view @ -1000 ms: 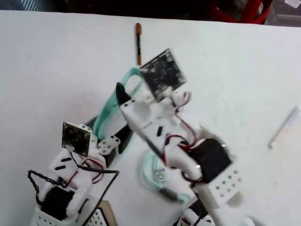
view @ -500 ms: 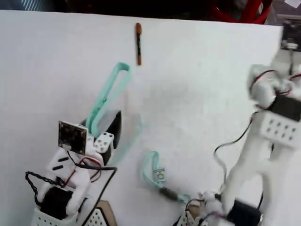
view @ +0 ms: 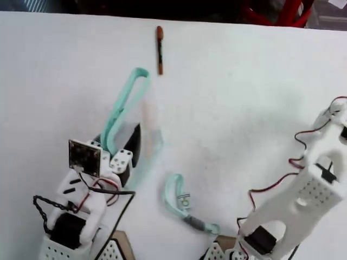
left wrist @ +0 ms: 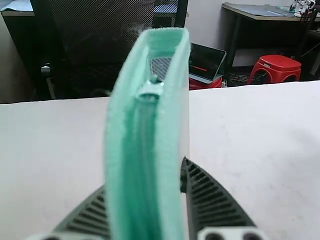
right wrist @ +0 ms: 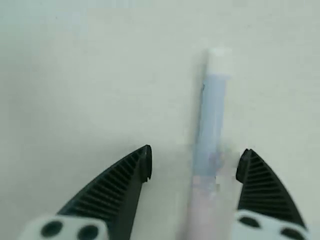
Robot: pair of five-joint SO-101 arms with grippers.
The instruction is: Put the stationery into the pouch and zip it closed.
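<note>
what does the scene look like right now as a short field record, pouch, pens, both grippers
pouch: teal-edged clear pouch, zip edge up, mouth seems open
left gripper: shut on the pouch's near end
blue pen: flat on the table
right gripper: open, one finger on each side of the blue pen, not gripping it
orange pen: flat at the table's far side, beyond the pouch
teal strap: lying near the arms' bases

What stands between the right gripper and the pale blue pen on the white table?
Nothing visible does. The open right gripper straddles the pale blue plastic pen, which lies bare on the white table, close to one black finger.
</note>
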